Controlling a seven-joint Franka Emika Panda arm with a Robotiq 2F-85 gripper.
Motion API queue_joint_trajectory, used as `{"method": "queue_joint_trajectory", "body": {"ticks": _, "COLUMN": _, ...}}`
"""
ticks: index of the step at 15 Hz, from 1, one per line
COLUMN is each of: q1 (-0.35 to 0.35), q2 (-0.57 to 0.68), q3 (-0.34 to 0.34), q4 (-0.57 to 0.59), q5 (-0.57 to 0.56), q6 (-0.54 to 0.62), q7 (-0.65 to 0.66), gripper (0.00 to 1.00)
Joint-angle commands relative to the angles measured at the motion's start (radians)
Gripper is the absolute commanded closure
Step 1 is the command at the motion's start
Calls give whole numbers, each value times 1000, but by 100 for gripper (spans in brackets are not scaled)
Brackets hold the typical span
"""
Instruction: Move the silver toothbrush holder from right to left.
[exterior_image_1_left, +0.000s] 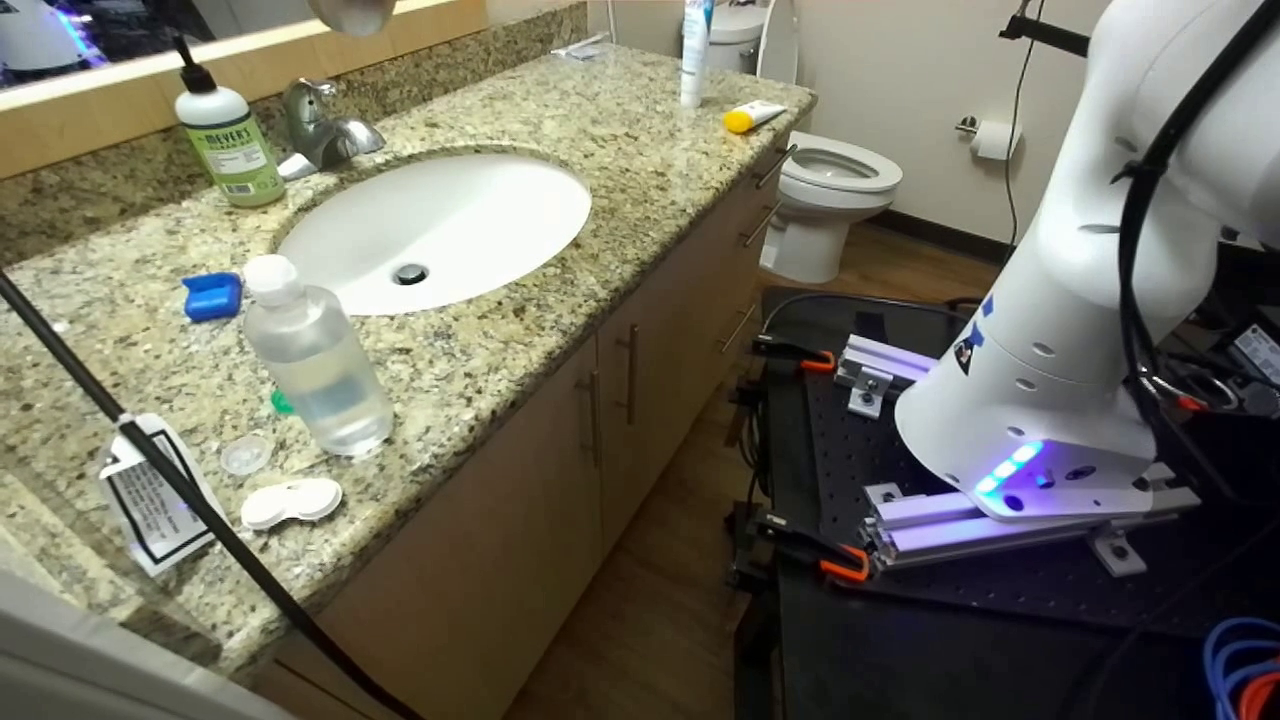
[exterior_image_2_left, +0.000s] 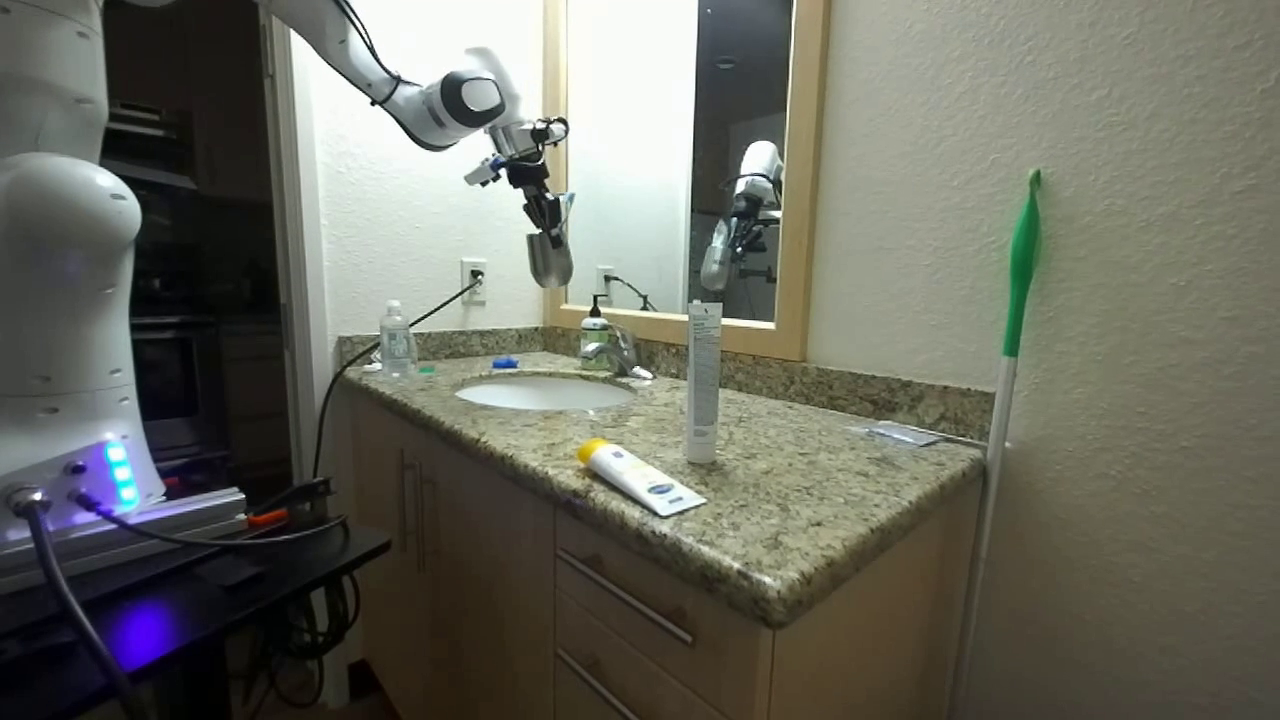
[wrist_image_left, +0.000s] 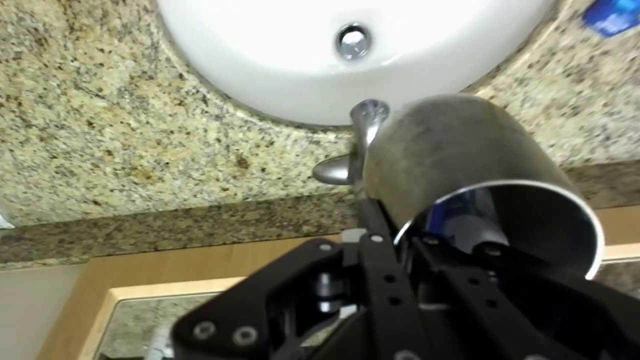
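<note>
The silver toothbrush holder (exterior_image_2_left: 549, 262) is a dull metal cup hanging in the air near the mirror, above the counter. Its rounded bottom also shows at the top edge in an exterior view (exterior_image_1_left: 352, 12). In the wrist view the holder (wrist_image_left: 465, 150) is tilted, with its open mouth towards the camera; something blue and whitish lies inside. My gripper (wrist_image_left: 400, 235) is shut on its rim, one finger outside the wall and one inside. The gripper (exterior_image_2_left: 547, 228) also shows above the cup in an exterior view. A thin bluish stick (exterior_image_2_left: 567, 204) pokes up beside it.
Below are the sink (exterior_image_1_left: 480, 200), faucet (exterior_image_1_left: 325, 130) and green soap bottle (exterior_image_1_left: 235, 150). A clear bottle (exterior_image_1_left: 325, 375), blue item (exterior_image_1_left: 212, 297) and white lens case (exterior_image_1_left: 290, 502) stand beyond the sink. A standing tube (exterior_image_2_left: 703, 390) and yellow-capped tube (exterior_image_2_left: 645, 478) are at the opposite end.
</note>
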Motion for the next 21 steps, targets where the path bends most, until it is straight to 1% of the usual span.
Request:
{"method": "queue_joint_trajectory", "body": {"ticks": 1, "q1": -20, "q2": -29, "q3": 35, "q4": -23, "q5": 4, "q6": -7, "q7": -3, "gripper": 93}}
{"method": "queue_joint_trajectory", "body": {"ticks": 3, "q1": -22, "q2": -29, "q3": 37, "q4": -21, "q5": 4, "q6": -11, "q7": 1, "gripper": 93}}
{"method": "queue_joint_trajectory", "body": {"ticks": 4, "q1": -26, "q2": -17, "q3": 33, "q4": -17, "q5": 3, "q6": -9, "q7": 1, "gripper": 98}}
{"method": "queue_joint_trajectory", "body": {"ticks": 5, "q1": -30, "q2": 13, "q3": 30, "q4": -6, "q5": -15, "q6": -1, "q7": 4, "gripper": 98}}
{"method": "queue_joint_trajectory", "body": {"ticks": 7, "q1": -24, "q2": 79, "q3": 39, "q4": 23, "q5": 35, "q6": 0, "q7": -25, "gripper": 98}}
{"method": "queue_joint_trajectory", "body": {"ticks": 9, "q1": -17, "q2": 130, "q3": 52, "q4": 59, "q5": 73, "q6": -25, "q7": -32, "gripper": 98}}
{"method": "queue_joint_trajectory", "body": {"ticks": 10, "q1": 33, "q2": 170, "q3": 88, "q4": 60, "q5": 37, "q6": -7, "q7": 79, "gripper": 98}}
{"method": "queue_joint_trajectory", "body": {"ticks": 12, "q1": 64, "q2": 232, "q3": 113, "q4": 116, "q5": 44, "q6": -25, "q7": 125, "gripper": 98}}
{"method": "queue_joint_trajectory", "body": {"ticks": 14, "q1": 99, "q2": 282, "q3": 142, "q4": 158, "q5": 71, "q6": 5, "q7": 159, "gripper": 98}}
{"method": "queue_joint_trajectory", "body": {"ticks": 16, "q1": 137, "q2": 318, "q3": 142, "q4": 202, "q5": 51, "q6": 49, "q7": 210, "gripper": 98}}
{"method": "queue_joint_trajectory", "body": {"ticks": 17, "q1": 135, "q2": 286, "q3": 136, "q4": 142, "q5": 54, "q6": 22, "q7": 187, "gripper": 93}}
{"method": "queue_joint_trajectory", "body": {"ticks": 18, "q1": 150, "q2": 303, "q3": 137, "q4": 164, "q5": 54, "q6": 34, "q7": 201, "gripper": 93}}
{"method": "queue_joint_trajectory", "body": {"ticks": 20, "q1": 155, "q2": 316, "q3": 136, "q4": 185, "q5": 55, "q6": 38, "q7": 207, "gripper": 93}}
{"method": "queue_joint_trajectory", "body": {"ticks": 21, "q1": 153, "q2": 316, "q3": 134, "q4": 187, "q5": 55, "q6": 38, "q7": 207, "gripper": 98}}
